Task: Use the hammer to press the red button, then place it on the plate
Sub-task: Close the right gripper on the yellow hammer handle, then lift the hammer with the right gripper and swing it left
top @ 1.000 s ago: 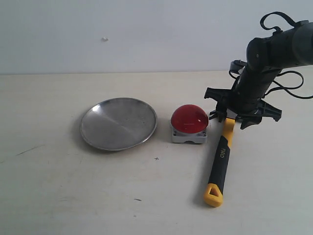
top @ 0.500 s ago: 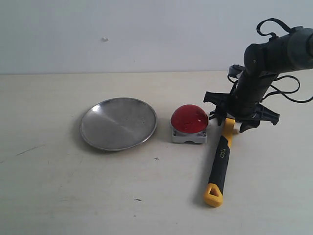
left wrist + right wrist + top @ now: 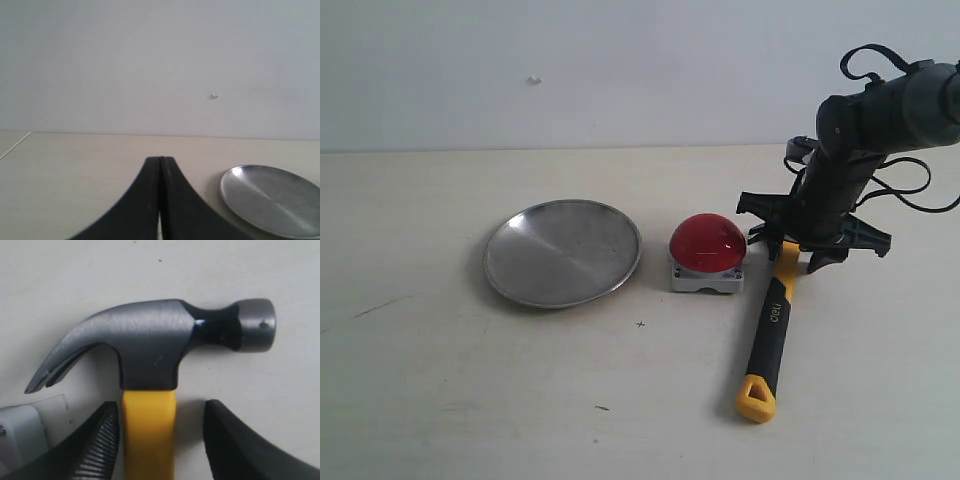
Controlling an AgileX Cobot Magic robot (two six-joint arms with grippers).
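Observation:
The hammer (image 3: 772, 325) lies flat on the table to the right of the red button (image 3: 707, 242), its yellow looped end nearest the front. Its dark head (image 3: 150, 342) and yellow neck fill the right wrist view. My right gripper (image 3: 790, 255) is open and low over the top of the handle, one finger on each side of the yellow neck (image 3: 149, 432), a gap showing on one side. The silver plate (image 3: 563, 252) rests left of the button, and its rim (image 3: 272, 200) shows in the left wrist view. My left gripper (image 3: 160, 161) is shut and empty.
The grey base of the button (image 3: 22, 432) sits close beside one right finger. A pale wall stands behind the table. Bare tabletop (image 3: 470, 400) spreads in front of the plate and button.
The right arm has shifted slightly and settled lower over the hammer's neck. The hammer, button and plate have not moved.

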